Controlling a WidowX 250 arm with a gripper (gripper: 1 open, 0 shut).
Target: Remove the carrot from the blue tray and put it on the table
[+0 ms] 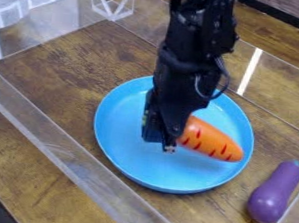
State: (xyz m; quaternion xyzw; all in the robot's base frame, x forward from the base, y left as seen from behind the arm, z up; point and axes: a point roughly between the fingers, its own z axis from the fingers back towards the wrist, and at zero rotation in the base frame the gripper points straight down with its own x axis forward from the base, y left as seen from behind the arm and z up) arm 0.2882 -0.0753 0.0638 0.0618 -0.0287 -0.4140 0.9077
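The orange striped carrot point(214, 142) sticks out to the right from my gripper point(163, 137), over the middle of the round blue tray point(125, 141). The gripper points straight down, and its dark fingers are shut on the carrot's left end, hiding the leafy top. Whether the carrot's body still touches the tray I cannot tell. The tray rests on the dark brown wooden table point(63, 64).
A purple eggplant point(274, 191) lies on the table to the right of the tray. Clear plastic walls point(55, 139) border the table at the front left and at the back. Bare wood shows left of and behind the tray.
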